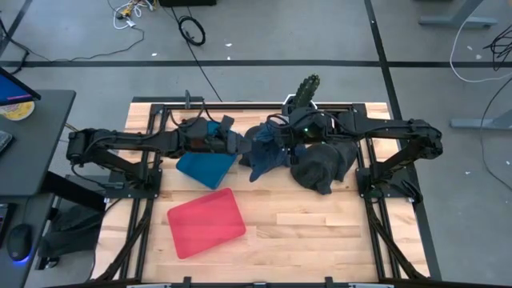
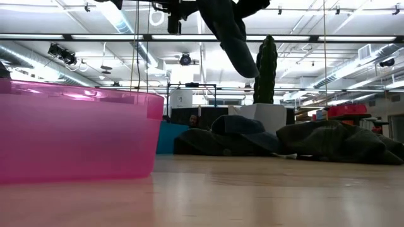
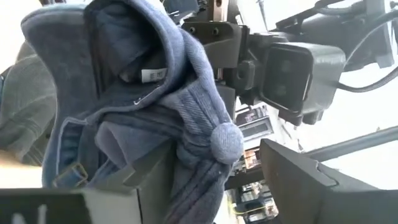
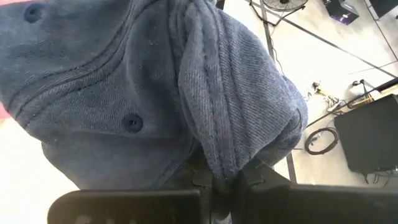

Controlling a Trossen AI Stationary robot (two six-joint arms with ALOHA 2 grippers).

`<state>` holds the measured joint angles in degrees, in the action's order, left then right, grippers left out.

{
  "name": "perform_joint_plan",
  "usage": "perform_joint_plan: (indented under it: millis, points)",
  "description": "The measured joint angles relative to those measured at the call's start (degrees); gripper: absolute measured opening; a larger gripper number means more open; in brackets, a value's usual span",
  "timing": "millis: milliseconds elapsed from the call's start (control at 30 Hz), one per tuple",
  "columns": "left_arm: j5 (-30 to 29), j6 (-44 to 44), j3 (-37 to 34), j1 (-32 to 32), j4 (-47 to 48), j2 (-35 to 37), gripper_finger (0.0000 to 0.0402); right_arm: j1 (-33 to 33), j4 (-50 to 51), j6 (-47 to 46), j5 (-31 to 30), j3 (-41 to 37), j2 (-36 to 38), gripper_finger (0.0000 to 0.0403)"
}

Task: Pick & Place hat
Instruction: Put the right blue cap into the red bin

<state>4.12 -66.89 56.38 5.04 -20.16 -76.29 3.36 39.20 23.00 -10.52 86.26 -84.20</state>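
Note:
A blue denim hat [image 1: 264,154] hangs in the air between my two grippers over the table's far middle. In the low view the hat [image 2: 230,34] dangles clear of the table. My right gripper [image 1: 282,138] comes in from the right and is shut on the hat. My left gripper [image 1: 238,144] comes in from the left and is open. Its fingers stand on either side of the hat's crown near the top button [image 3: 225,140]. My right gripper [image 4: 224,186] pinches a bunched fold of the hat's crown [image 4: 227,146] between its two fingers, several layers together. The hat is lifted clear and hangs slack below the hold. My left gripper: one finger [image 3: 152,180] lies close against the cloth, and I cannot tell whether it touches.
A pile of dark hats [image 1: 324,164] lies on the table below the right arm. A blue bin [image 1: 206,168] sits under the left gripper and a pink bin [image 1: 206,222] nearer the table's front. Bare wood shows at the near right. A green cactus-like thing [image 1: 306,86] stands at the far edge.

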Motion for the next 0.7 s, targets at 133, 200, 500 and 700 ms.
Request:
perform_joint_plan:
  millis: [133,200,500,700]
  points:
    - [0.40,0.53,0.00,0.00,0.04,0.00,0.0195,0.00,-0.07,0.00,0.02,0.00,0.00,0.0014]
    - [0.75,0.53,0.00,0.00,0.11,0.00,0.0165,0.00,-0.26,0.00,0.02,0.00,0.02,0.0014]
    - [0.89,3.08,0.00,0.02,0.33,0.00,0.0013,0.00,-0.68,-1.98,0.09,0.00,0.04,0.0028]
    - [-2.21,4.63,0.00,-0.27,0.49,0.53,0.0008,0.00,-0.42,-4.76,-0.03,0.00,0.04,0.0054]
